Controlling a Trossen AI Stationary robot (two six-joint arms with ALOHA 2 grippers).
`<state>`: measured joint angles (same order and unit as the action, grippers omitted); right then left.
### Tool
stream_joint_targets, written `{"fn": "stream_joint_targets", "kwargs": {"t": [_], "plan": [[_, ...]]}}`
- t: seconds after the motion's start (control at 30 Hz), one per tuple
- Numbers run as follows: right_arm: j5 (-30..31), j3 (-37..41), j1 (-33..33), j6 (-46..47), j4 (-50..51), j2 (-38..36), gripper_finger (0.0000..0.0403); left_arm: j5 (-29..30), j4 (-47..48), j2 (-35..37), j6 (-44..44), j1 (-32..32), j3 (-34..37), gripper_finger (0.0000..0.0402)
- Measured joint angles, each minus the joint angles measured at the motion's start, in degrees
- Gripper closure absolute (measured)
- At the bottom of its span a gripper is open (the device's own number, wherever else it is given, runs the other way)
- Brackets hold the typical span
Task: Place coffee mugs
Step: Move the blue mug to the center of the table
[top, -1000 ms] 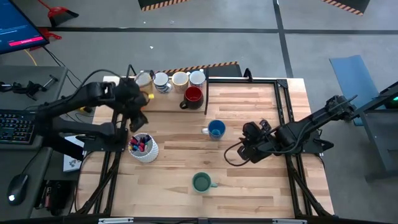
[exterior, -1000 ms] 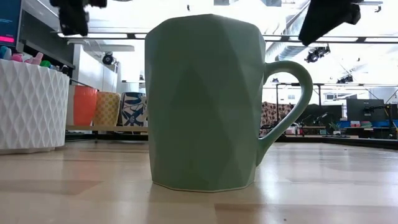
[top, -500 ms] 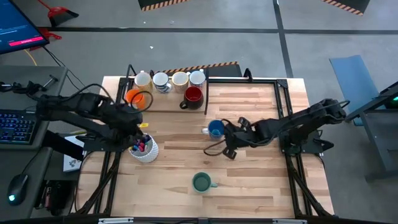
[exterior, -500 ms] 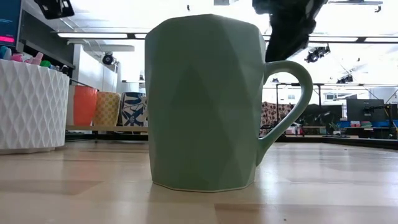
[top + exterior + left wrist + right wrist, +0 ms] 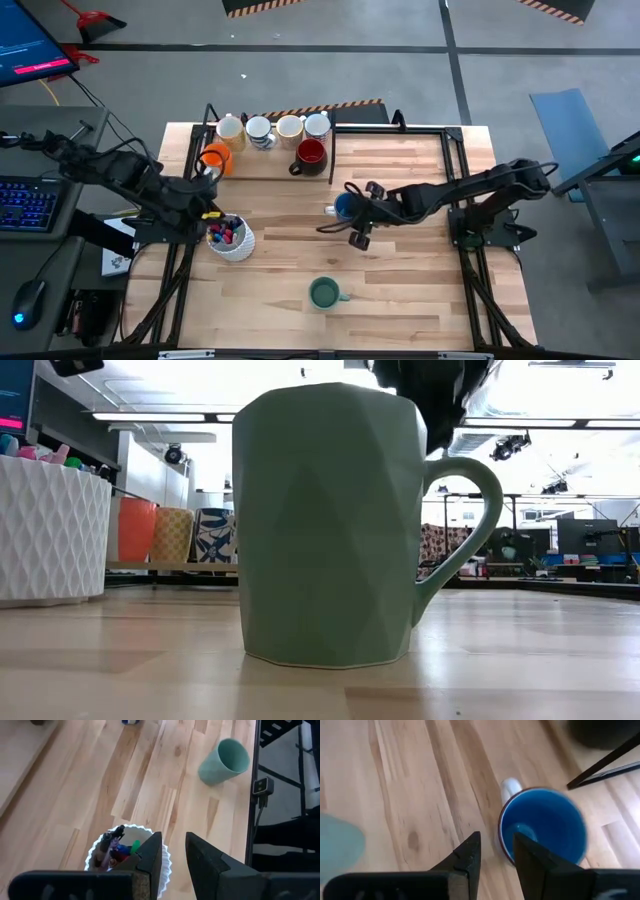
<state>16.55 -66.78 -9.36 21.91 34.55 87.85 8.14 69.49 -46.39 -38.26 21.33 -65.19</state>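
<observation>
From above, the wooden table (image 5: 400, 290) carries 4 pale mugs in a row at its far edge: a cream mug (image 5: 230, 128), a white patterned mug (image 5: 259, 131), a second cream mug (image 5: 289, 127) and a white mug (image 5: 317, 125), with an orange mug (image 5: 216, 158) just in front of the row's left end and a dark red mug (image 5: 311, 153) in front of its right end. The blue mug (image 5: 347, 206) stands near the middle, the green mug (image 5: 324, 293) nearer the front edge, and a white pen holder (image 5: 231, 238) with markers stands at the left. The left gripper (image 5: 205, 196) hangs just beyond the pen holder; the right gripper (image 5: 357, 215) hangs just beside the blue mug. From table height, the green mug (image 5: 330, 525) fills the picture, with the pen holder (image 5: 52, 530) at the left and the orange mug (image 5: 136, 530) behind. In the left wrist view, the left gripper (image 5: 172, 852) shows a narrow gap between its fingers, holding nothing, above the pen holder (image 5: 102, 851). In the right wrist view, the right gripper (image 5: 495, 852) is likewise slightly parted and empty, right by the blue mug (image 5: 542, 827).
</observation>
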Motion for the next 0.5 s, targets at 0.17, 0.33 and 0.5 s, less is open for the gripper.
{"fn": "stream_joint_targets", "kwargs": {"t": [0.17, 0.33, 0.5], "plan": [[-2.0, 0.02, 0.83, -4.92, 0.19, 2.89, 0.0311, 0.77, 0.0, -0.54, -0.72, 1.44, 0.02, 0.0326], [-1.85, 0.09, 0.81, -11.05, -0.56, 5.1, 0.0311, 2.17, 0.01, -0.64, -2.18, 2.34, 0.02, 0.0326], [-1.91, 0.09, 1.18, -13.16, -0.63, 6.57, 0.0311, 3.18, 0.01, -0.7, -4.24, 3.2, 0.02, 0.0326]]}}
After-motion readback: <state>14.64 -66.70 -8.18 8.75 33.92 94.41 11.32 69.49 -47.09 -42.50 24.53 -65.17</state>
